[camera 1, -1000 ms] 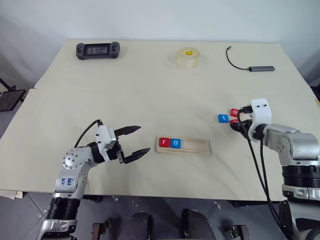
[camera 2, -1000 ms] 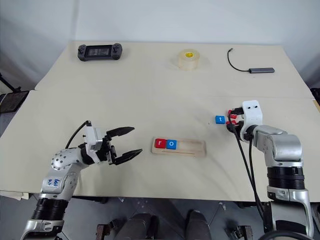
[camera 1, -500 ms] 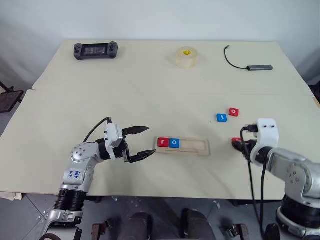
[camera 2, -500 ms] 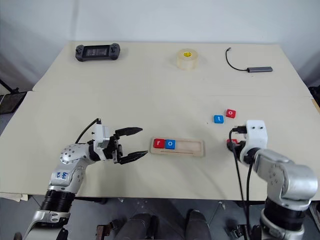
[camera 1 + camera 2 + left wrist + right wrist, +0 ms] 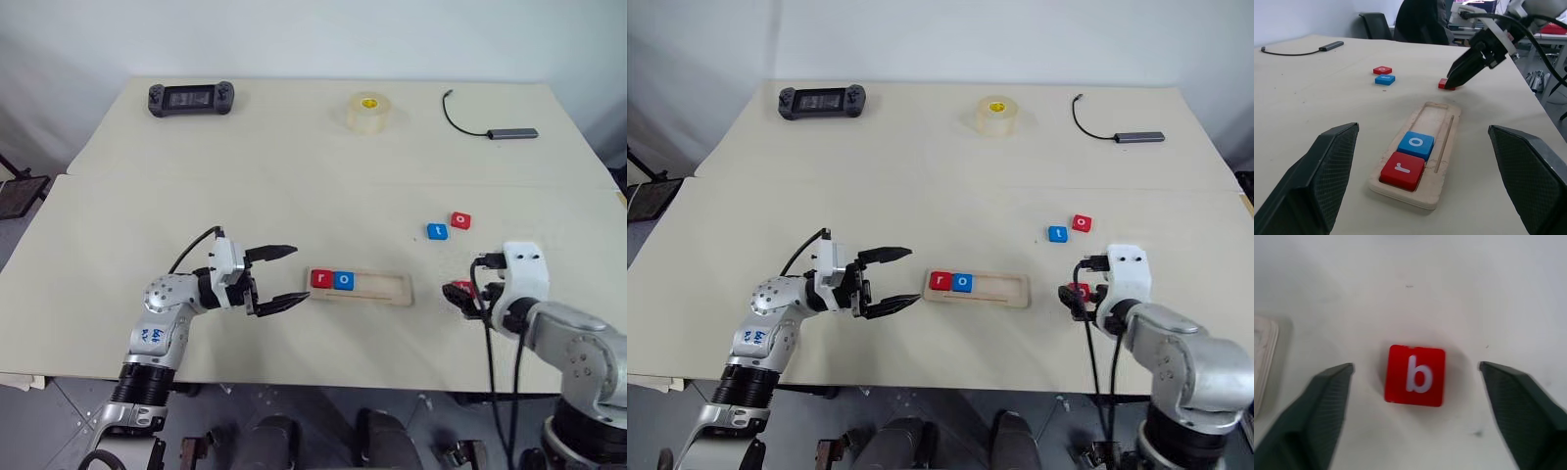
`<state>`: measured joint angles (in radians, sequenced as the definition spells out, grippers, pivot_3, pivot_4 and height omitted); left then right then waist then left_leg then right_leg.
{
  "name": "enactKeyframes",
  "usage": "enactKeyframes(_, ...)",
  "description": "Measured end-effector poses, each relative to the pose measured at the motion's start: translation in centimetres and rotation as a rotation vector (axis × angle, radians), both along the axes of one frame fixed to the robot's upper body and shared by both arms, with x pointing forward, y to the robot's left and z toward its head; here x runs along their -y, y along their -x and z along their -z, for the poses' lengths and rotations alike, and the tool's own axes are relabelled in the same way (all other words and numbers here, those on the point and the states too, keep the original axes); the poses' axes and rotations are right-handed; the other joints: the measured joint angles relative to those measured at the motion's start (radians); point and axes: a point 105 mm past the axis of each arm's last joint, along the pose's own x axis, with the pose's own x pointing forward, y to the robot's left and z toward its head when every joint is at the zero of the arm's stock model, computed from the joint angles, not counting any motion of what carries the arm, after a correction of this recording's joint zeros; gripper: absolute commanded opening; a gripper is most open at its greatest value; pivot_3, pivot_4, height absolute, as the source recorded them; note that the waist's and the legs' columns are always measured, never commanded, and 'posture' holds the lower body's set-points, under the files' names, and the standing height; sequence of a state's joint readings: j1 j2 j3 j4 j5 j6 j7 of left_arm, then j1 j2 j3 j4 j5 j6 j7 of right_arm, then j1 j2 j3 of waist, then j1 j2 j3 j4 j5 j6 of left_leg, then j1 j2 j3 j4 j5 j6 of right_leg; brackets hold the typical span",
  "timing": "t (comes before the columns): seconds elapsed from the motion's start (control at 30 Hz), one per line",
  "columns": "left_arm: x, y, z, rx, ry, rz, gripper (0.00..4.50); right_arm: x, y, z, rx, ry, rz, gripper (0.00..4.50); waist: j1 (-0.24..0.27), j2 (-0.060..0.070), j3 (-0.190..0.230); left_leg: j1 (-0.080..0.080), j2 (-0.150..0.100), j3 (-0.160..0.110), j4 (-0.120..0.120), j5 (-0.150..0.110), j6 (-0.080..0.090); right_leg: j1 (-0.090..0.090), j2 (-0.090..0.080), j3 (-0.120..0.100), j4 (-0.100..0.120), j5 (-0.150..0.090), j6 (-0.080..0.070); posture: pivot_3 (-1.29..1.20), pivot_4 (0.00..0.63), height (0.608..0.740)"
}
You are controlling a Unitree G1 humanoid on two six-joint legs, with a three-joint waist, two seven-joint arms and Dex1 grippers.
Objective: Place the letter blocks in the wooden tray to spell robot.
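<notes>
My left gripper (image 5: 282,276) hovers just off the tray's left end, jaws spread wide, nothing between them. Tray (image 5: 387,291) lies mid-table with red r (image 5: 320,278) and blue o (image 5: 343,280) seated in its left two slots; three slots bare. Blue t (image 5: 437,231) and red o (image 5: 460,220) lie flat on the table, beyond and right of the tray, just beside each other. Red b (image 5: 1415,375) lies flat on the table just right of the tray's right end, upright to my wrist view, between my right gripper's (image 5: 1076,297) released jaws, not held.

Step in hand, as I judge it: get b into slot three. Centre both fingers on b's side faces, close square, lift clear of the tray wall, set it down touching the blue o, letter same way up as r and o. Risk: a skewed grip tilts it onto the rim.

Versus a second ago: right gripper was up by t and o, clamped on b; now it's pulled back near the tray, b set down, jaws opened. Left gripper has shifted slightly right, toward the tray, jaws still open.
</notes>
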<state>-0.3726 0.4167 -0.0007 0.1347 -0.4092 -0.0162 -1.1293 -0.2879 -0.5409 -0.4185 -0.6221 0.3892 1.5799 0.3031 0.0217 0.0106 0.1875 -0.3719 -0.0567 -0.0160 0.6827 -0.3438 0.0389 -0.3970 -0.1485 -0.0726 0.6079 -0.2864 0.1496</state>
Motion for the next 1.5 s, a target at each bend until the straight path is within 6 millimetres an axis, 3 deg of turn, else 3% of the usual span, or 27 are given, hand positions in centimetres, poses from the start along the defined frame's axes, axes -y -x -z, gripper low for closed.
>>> enactKeyframes(0.17,-0.2,0.0,0.0,0.006,-0.007,-0.003,4.5,0.6,-0.1,-2.5,0.064,0.071,-0.312,4.43,0.0,-0.001,0.0,0.0,0.001,0.001,-0.001,0.0,0.0,0.002,0.001,-0.001,-0.002,0.0,0.0,0.0,0.15,0.74)
enactKeyframes(0.3,-0.3,0.2,0.1,0.003,-0.02,0.013,4.5,-0.5,0.3,-2.0,0.098,0.114,-0.695,4.43,-0.001,-0.001,0.001,0.001,0.001,0.002,0.0,0.0,0.001,0.003,0.001,-0.001,-0.005,0.001,0.002,0.0,0.15,0.74)
enactKeyframes(0.47,-0.1,0.7,-0.1,0.045,-0.03,0.053,4.5,1.4,-0.7,0.1,0.067,0.268,-0.963,4.43,-0.003,-0.002,0.001,0.001,0.001,0.002,0.001,0.0,0.002,0.004,0.0,-0.001,-0.006,0.002,0.004,0.0,0.15,0.74)
enactKeyframes(0.67,0.6,1.8,-0.1,0.072,-0.054,0.134,4.5,2.7,-2.3,1.1,0.018,0.316,-1.057,4.43,-0.004,-0.001,0.001,0.001,0.002,0.001,0.001,0.0,0.001,0.005,0.0,-0.002,-0.008,0.002,0.004,0.0,0.15,0.74)
enactKeyframes(0.87,1.1,2.7,-0.1,0.068,-0.051,0.172,4.5,2.9,-3.6,1.7,0.025,0.303,-1.069,4.43,-0.002,-0.001,0.001,0.001,0.002,0.0,0.001,0.0,0.001,0.005,0.0,-0.003,-0.008,0.002,0.004,0.0,0.15,0.74)
enactKeyframes(1.0,1.0,3.0,0.0,0.053,-0.053,0.168,4.5,3.0,-3.8,1.7,0.019,0.281,-1.068,3.51,-0.002,-0.001,0.001,0.001,0.002,0.0,0.002,0.0,0.001,0.005,0.0,-0.003,-0.008,0.002,0.004,0.0,0.15,0.74)
enactKeyframes(1.2,0.7,3.1,0.2,0.04,-0.061,0.156,4.5,2.7,-3.9,1.7,0.031,0.283,-1.09,1.48,-0.001,-0.001,0.001,0.001,0.002,0.0,0.002,0.0,0.0,0.005,0.0,-0.003,-0.008,0.002,0.004,0.0,0.15,0.74)
enactKeyframes(1.37,0.6,2.9,0.1,0.041,-0.059,0.137,4.5,1.6,-4.7,1.0,0.077,0.329,-1.127,1.47,-0.008,-0.001,0.001,0.001,0.002,0.0,0.002,0.0,0.0,0.005,0.0,-0.003,-0.007,0.002,0.003,0.0,0.15,0.74)
enactKeyframes(1.5,0.4,2.8,0.1,0.045,-0.06,0.124,4.5,-0.9,-4.7,-0.9,0.108,0.331,-1.223,1.47,-0.014,0.0,0.001,0.0,0.003,0.0,0.001,0.0,0.0,0.004,0.0,-0.003,-0.008,0.002,0.003,0.0,0.15,0.74)
